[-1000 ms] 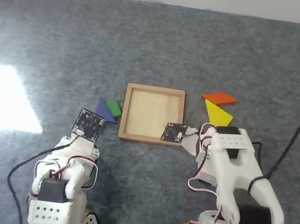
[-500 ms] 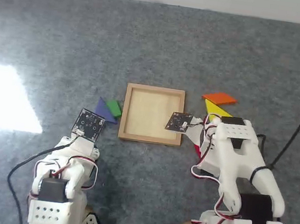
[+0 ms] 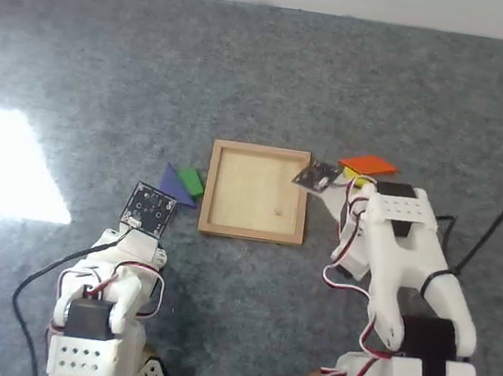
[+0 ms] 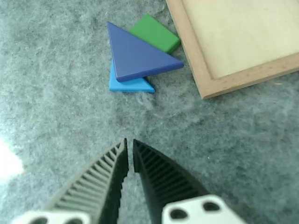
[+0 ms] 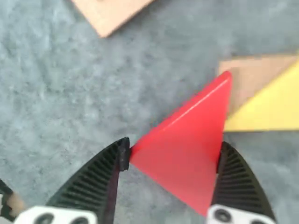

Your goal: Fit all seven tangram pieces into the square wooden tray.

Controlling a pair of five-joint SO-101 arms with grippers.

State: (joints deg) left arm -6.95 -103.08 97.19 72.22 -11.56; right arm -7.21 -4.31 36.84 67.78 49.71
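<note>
The left gripper [image 4: 130, 142], fingers together, points at a dark blue triangle [image 4: 138, 58] half covering a light blue piece [image 4: 126, 85], beside the wooden tray [image 3: 250, 234]. Right of it, the right gripper [image 5: 173, 145] clamps a red triangle [image 5: 187, 158]; a yellow piece [image 5: 266, 109] runs off-frame.

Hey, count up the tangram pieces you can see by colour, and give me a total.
dark blue triangle: 1
light blue piece: 1
green piece: 1
red triangle: 1
yellow piece: 1
orange piece: 1
tan piece: 1
Total: 7 pieces in sight
</note>
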